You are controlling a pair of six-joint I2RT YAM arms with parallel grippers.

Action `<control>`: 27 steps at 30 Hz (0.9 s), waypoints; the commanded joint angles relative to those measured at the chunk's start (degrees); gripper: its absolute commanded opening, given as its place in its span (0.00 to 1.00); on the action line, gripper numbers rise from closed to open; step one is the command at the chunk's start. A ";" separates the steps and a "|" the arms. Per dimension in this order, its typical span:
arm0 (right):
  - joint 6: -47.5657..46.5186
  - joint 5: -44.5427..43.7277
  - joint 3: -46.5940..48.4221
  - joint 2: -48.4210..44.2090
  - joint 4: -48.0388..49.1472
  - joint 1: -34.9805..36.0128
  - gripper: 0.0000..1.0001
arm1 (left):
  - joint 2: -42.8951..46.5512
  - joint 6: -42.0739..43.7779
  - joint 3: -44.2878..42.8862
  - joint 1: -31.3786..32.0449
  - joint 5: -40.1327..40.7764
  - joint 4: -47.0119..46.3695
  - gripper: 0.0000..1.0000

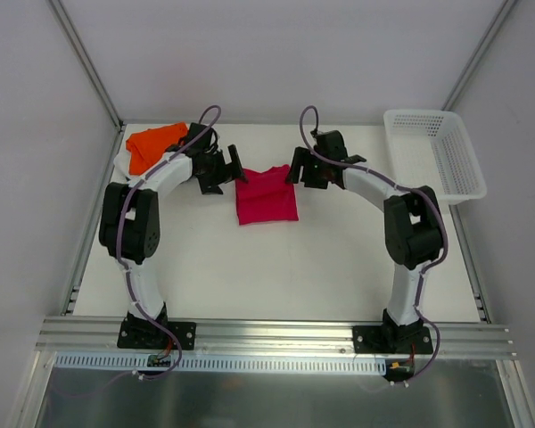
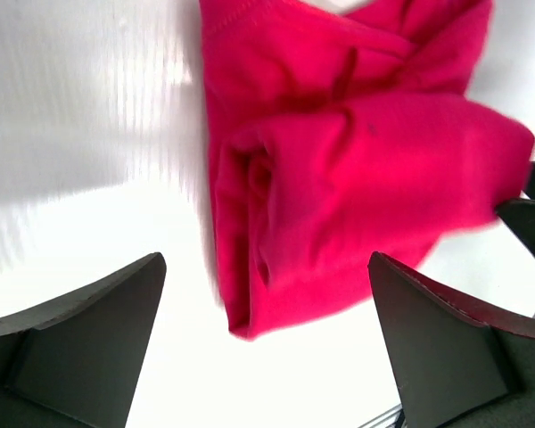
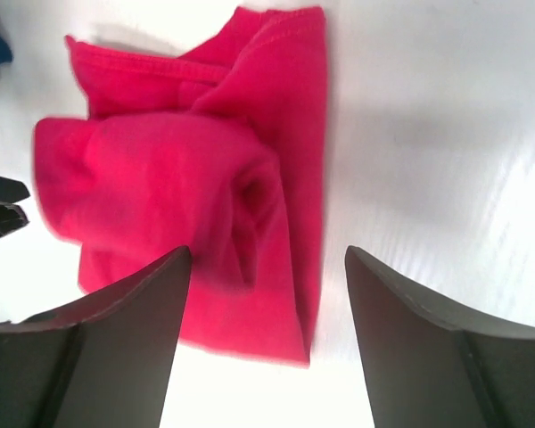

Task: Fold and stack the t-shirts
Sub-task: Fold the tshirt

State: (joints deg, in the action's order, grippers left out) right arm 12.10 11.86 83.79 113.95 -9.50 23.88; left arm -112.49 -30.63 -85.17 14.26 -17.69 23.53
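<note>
Pincers on both arms stand wide open and hold nothing: the left pincer [image 1: 230, 172] and the right pincer [image 1: 300, 170] face each other across the far end of a crimson-red cotton t-shirt [image 1: 266, 198], one at each far corner. Whether their tips touch the cloth cannot be told from above. In the left wrist view, the left pincer [image 2: 266, 267] shows its two dark fingers [image 2: 98, 330] spread apart with the red cloth [image 2: 339, 160] lying between and beyond them. The shirt is roughly folded, with a thick bunched layer resting on top of a flatter one and its edge slightly blurred. In the right wrist view, the right pincer [image 3: 267, 259] is spread the same way, and the same bunched fold [image 3: 178, 178] sits just ahead of its fingers [image 3: 116, 339]. The shirt lies on the white table [image 1: 250, 267], at its far middle, forming an uneven rectangle. A folded orange t-shirt [image 1: 152, 143] rests at the far left corner, partly behind the left arm, with a strip of white cloth [image 1: 123, 164] showing under its near edge. A white plastic mesh basket [image 1: 437, 152] stands at the far right edge, well apart from the shirts.
</note>
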 commanded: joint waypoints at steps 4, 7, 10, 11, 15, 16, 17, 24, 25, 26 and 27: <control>-1.73 -2.71 -7.22 -16.90 -0.35 0.90 0.73 | 15.08 -0.39 9.30 0.07 0.90 1.26 0.99; -1.47 -3.16 -9.69 -21.39 -0.70 2.04 0.73 | 18.87 -0.74 13.26 0.15 1.17 1.17 0.99; -1.11 -3.16 -10.22 -22.63 -0.96 4.41 0.65 | 20.99 -1.27 16.60 0.15 1.17 1.17 0.99; -0.94 -3.16 -10.22 -22.37 -0.88 5.03 0.58 | 21.34 -1.53 17.31 0.24 1.17 1.17 0.99; 0.12 -3.07 -9.44 -19.48 0.00 8.28 0.16 | 23.80 -1.89 21.34 0.59 1.96 0.73 0.99; 0.38 -2.81 -9.00 -17.38 -0.08 8.64 0.10 | 24.15 -1.80 21.88 0.59 2.31 0.55 0.99; 0.56 -2.37 -7.95 -16.32 0.18 8.90 0.02 | 24.59 -1.80 22.32 0.50 2.40 0.55 0.99; 1.44 0.79 -2.50 -7.61 0.53 9.78 0.00 | 26.35 -1.80 24.70 0.50 2.40 0.20 0.99; 1.52 0.97 -1.88 -6.73 0.62 9.78 0.00 | 26.44 -1.80 24.78 0.59 2.40 0.20 0.99; 1.53 1.15 -1.18 -5.25 0.53 9.78 0.00 | 26.62 -1.89 24.87 0.59 2.40 0.20 0.99; 1.44 1.50 -0.56 -4.53 0.53 9.78 0.00 | 26.70 -1.97 24.96 0.50 2.31 0.11 0.99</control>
State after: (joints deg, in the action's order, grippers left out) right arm 12.97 11.46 78.70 108.60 -9.91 33.52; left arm -88.31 -32.18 -60.95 14.31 -15.92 23.44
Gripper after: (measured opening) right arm 0.009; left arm 0.990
